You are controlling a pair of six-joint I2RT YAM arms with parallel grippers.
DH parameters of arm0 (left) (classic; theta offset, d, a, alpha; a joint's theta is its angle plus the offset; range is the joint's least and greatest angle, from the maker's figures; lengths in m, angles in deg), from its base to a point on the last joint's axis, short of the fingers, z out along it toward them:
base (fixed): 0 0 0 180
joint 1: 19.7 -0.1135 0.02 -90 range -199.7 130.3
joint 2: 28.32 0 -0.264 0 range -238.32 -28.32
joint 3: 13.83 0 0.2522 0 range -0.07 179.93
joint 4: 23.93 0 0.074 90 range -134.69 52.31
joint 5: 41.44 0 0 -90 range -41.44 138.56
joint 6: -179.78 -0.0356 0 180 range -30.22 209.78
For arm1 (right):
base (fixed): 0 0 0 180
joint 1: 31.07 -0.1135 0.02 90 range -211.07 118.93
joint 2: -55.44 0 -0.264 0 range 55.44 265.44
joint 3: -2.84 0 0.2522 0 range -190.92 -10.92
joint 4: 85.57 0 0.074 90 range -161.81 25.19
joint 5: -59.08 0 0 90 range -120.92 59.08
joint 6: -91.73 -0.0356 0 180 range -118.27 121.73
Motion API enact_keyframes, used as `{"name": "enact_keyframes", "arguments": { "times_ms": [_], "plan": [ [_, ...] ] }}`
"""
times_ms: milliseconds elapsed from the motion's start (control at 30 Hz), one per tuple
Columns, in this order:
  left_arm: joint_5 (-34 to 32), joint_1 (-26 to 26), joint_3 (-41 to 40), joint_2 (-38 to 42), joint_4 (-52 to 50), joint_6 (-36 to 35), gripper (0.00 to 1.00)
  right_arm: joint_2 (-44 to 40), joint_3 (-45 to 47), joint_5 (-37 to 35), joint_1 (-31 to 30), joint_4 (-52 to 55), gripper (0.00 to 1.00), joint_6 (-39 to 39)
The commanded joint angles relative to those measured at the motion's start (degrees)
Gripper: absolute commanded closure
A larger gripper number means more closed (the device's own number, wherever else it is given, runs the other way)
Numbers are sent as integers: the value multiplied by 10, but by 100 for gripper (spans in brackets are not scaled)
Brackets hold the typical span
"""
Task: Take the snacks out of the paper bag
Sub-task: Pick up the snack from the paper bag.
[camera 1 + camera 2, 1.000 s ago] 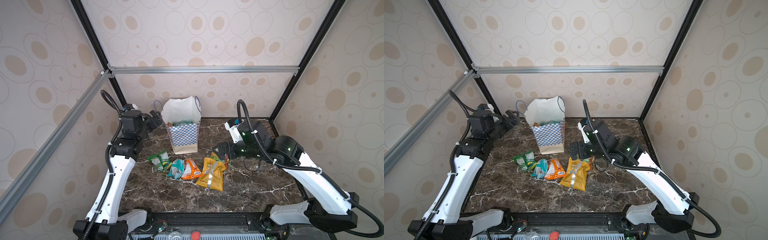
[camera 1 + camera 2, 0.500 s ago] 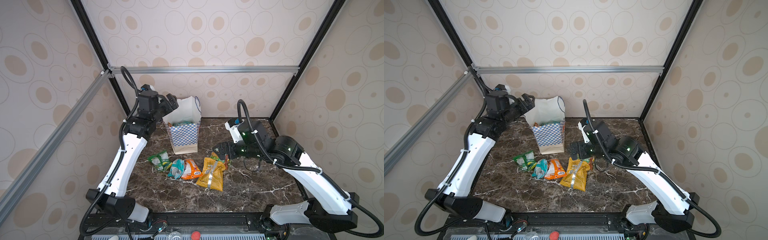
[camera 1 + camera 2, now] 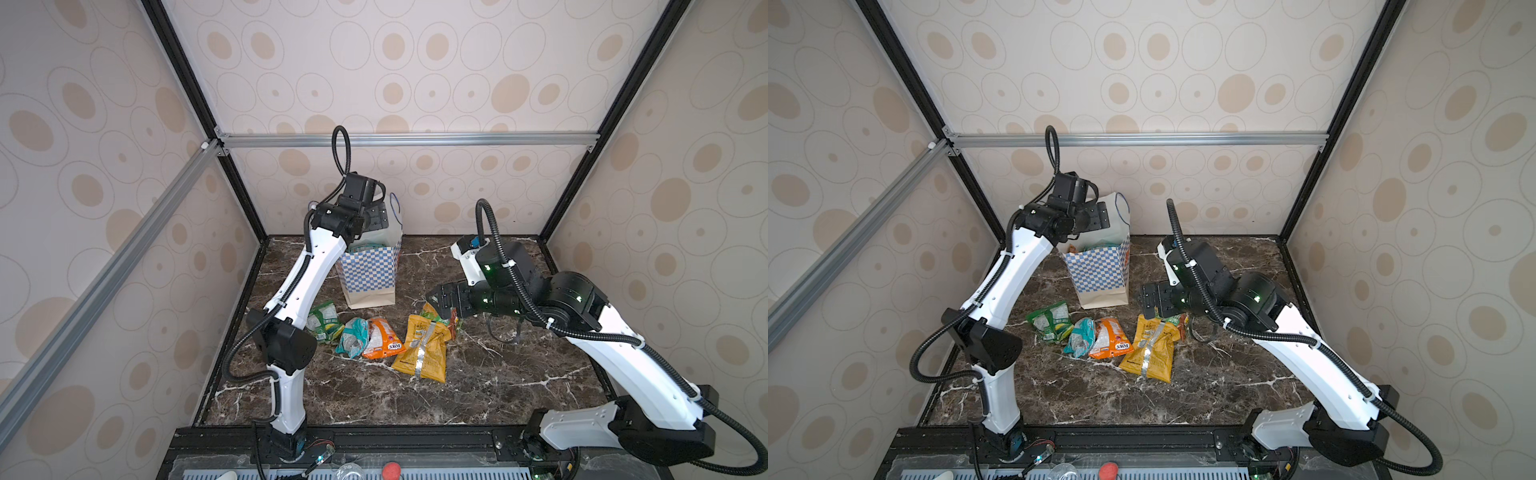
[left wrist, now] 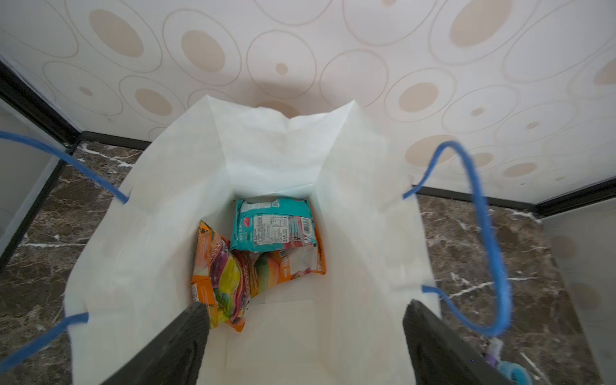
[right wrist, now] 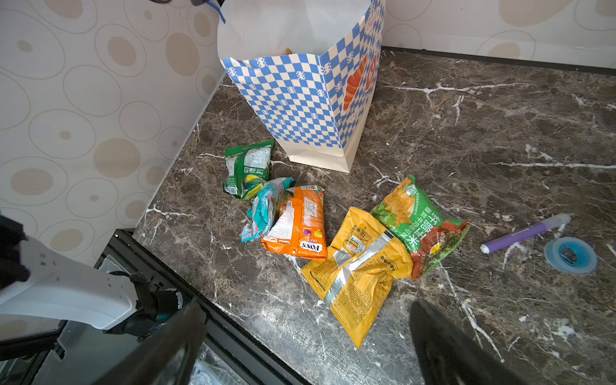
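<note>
Left hand (image 4: 305,308) hangs over the open mouth of the paper bag (image 4: 150,233), its two dark fingers (image 4: 186,333) spread wide with nothing between them. The bag stands upright on the marble bench (image 5: 466,116) near the back wall, and its blue cord handles (image 4: 480,216) droop outward on either side. Deep inside the bag lie three snacks: a teal snack (image 4: 273,225) against the far wall, an orange snack (image 4: 290,266) partly under it, and a fruit-printed snack (image 4: 216,276) leaning on the bag's side wall. Five more packets lie on the bench in front of the bag. Close to the bag's base is a small green packet (image 5: 246,168). Farther out, a crumpled teal packet (image 5: 263,206) touches an orange FOX'S packet (image 5: 300,223). Beyond those, a big yellow packet (image 5: 360,270) overlaps a green-and-red packet (image 5: 420,223). The right hand (image 5: 306,305) hovers above the bench beside the bag's base, over the green-and-red packet in a top view, with its fingers also wide apart and empty. A purple pen (image 5: 526,233) and a blue tape roll (image 5: 570,255) lie beside each other, farther from the bag than the packets.
</note>
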Motion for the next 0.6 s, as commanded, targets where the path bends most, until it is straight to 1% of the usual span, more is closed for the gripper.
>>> {"name": "enact_keyframes", "arguments": {
  "times_ms": [0,67,233,333,567],
  "plan": [
    [-6,-10,42,-37,-77,-22,16,-10,-19,-13,-5,22,0,-10],
    [5,-16,43,-55,-77,-19,20,-16,-19,-19,-4,32,0,-14],
    [14,-31,50,-87,-76,-18,26,-44,1,-40,-4,32,0,-26],
    [35,-38,52,-105,-72,-23,26,-47,3,-45,-5,30,0,-25],
    [55,-51,57,-158,-65,-35,27,-21,-13,-32,-4,27,0,-9]
  ]
}}
